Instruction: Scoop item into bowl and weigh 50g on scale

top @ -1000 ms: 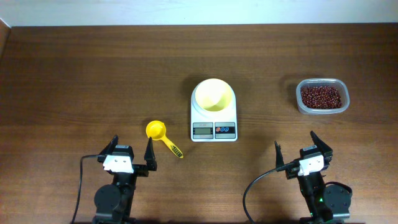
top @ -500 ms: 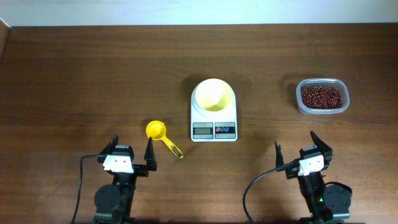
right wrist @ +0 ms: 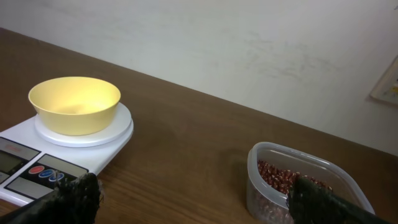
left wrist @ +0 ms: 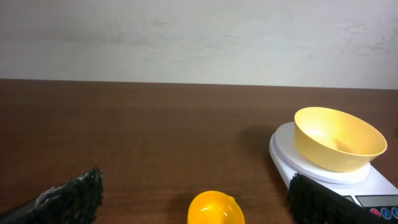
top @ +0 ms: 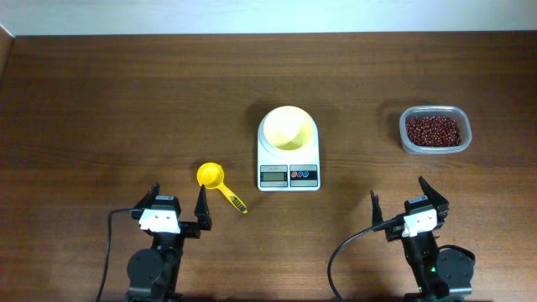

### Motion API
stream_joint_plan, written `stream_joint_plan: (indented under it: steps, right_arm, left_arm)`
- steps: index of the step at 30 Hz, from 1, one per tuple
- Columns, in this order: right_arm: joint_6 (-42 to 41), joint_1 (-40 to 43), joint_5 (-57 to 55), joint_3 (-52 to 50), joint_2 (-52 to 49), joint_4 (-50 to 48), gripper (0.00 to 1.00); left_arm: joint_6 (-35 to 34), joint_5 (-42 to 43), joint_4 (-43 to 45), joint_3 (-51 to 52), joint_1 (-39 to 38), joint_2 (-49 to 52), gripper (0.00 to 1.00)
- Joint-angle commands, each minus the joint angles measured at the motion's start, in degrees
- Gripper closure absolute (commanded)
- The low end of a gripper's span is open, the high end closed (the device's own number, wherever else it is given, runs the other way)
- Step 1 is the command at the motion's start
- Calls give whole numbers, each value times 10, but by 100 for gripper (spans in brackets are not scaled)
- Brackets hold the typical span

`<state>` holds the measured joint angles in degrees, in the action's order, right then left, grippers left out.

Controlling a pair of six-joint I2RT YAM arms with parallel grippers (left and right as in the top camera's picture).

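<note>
The pale yellow bowl (top: 289, 128) sits empty on the white scale (top: 289, 176) at the table's middle. The item, dark red-brown beans (top: 433, 130), fills a clear tub (top: 404, 134) at the right. A yellow scoop (top: 211, 175) lies left of the scale, handle pointing toward the front right. My left gripper (top: 178, 191) stands open near the front edge, just in front of the scoop (left wrist: 216, 208), with the bowl (left wrist: 339, 140) ahead to its right. My right gripper (top: 399, 189) is open at the front right, holding nothing; it faces the gap between the scale (right wrist: 18, 162) and the beans (right wrist: 280, 177).
The dark wooden table (top: 126, 101) ends at a pale wall at the back. Black cables (top: 107, 252) loop beside both arm bases at the front edge.
</note>
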<state>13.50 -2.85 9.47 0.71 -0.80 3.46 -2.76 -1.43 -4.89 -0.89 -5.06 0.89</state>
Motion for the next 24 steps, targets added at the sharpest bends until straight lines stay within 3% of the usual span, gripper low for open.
stream_joint_plan:
  steps: [1, 19, 24]
  right_arm:
    - [-4, -5, 2, -4, 6, 2, 1]
    - [-4, -5, 2, -4, 6, 2, 1]
    - [-4, -5, 2, -4, 6, 2, 1]
  left_arm:
    - [7, 6, 1, 3, 3, -6, 1]
    - [12, -29, 5, 3, 3, -6, 1]
    - [11, -17, 75, -1, 3, -6, 1]
